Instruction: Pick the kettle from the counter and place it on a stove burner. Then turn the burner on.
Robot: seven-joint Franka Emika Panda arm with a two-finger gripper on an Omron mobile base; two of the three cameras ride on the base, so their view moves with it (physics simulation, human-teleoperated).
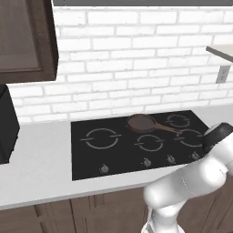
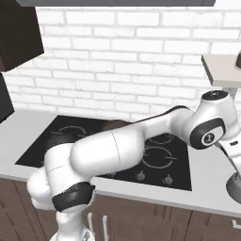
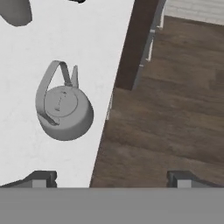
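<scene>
The kettle (image 3: 64, 108), squat and grey with its flat handle upright over the lid, stands on the pale counter (image 3: 96, 39) close to the counter's edge. My gripper (image 3: 111, 178) hovers above it, open and empty, with the kettle ahead of the left fingertip (image 3: 41, 178). A grey rounded form cut by the right edge of the right base view (image 2: 234, 186) looks like the same kettle. The widest stove burner (image 1: 102, 138) is a bare ring at the left of the black cooktop (image 1: 86, 159). The arm (image 2: 141, 136) reaches far to the right across the cooktop.
A brown frying pan (image 1: 143, 122) lies on a back burner, handle pointing right. Several knobs line the cooktop's front. A dark appliance (image 1: 7, 123) stands at the left and a shelf (image 2: 221, 68) at the upper right. Another grey object (image 3: 15, 11) sits on the counter.
</scene>
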